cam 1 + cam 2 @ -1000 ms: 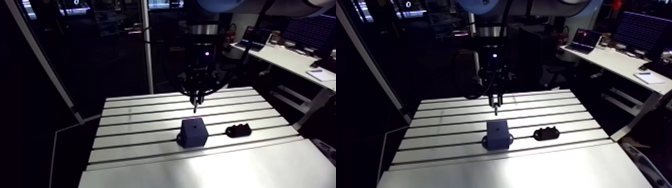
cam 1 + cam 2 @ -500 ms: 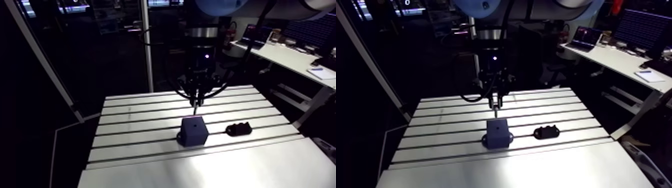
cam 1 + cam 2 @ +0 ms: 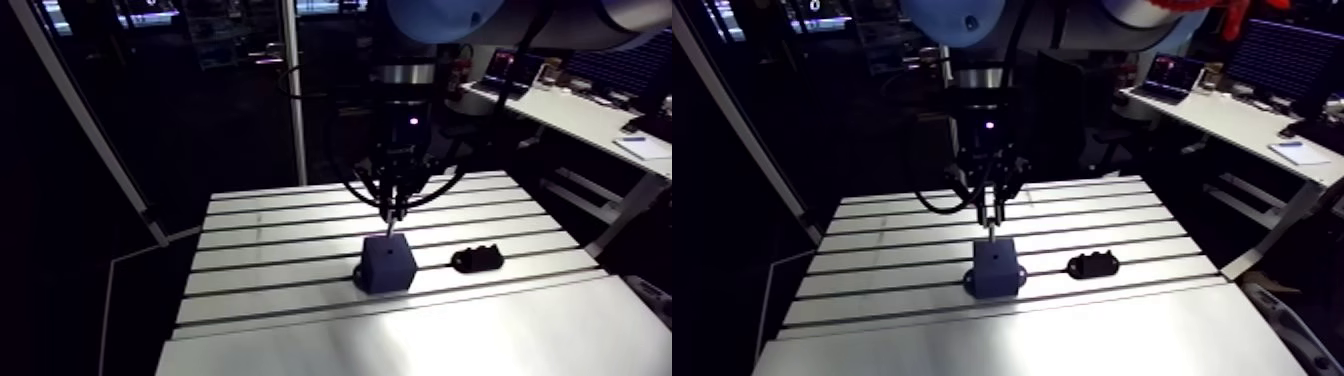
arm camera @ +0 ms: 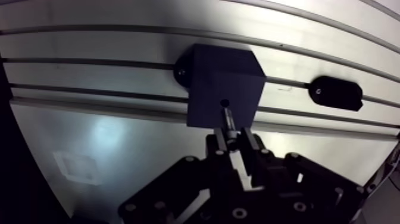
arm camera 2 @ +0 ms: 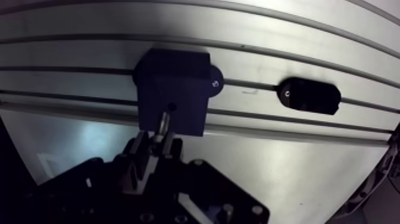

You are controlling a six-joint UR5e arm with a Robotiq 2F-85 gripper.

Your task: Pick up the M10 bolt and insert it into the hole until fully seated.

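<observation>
A dark blue block (image 3: 387, 265) stands on the slotted table (image 3: 280, 300), bolted down by a round foot at its side. A small hole (image 4: 224, 102) opens in the block's upper face. My gripper (image 4: 231, 137) hangs straight above the block, shut on a thin metal M10 bolt (image 4: 228, 122) that points down. In the wrist view the bolt's tip lies just short of the hole, nearly in line with it. In the arm view the bolt (image 3: 991, 229) ends right above the block's top face.
A low black holder (image 3: 477, 260) lies on the table beside the block, on the same slot line. The table's grooves run across under both. A slanted metal post (image 3: 95, 140) stands off the table's far left corner.
The gripper with the bolt has come down and nearer to the block; the bolt's tip, earlier well behind and above the block, now sits just over its top face.
</observation>
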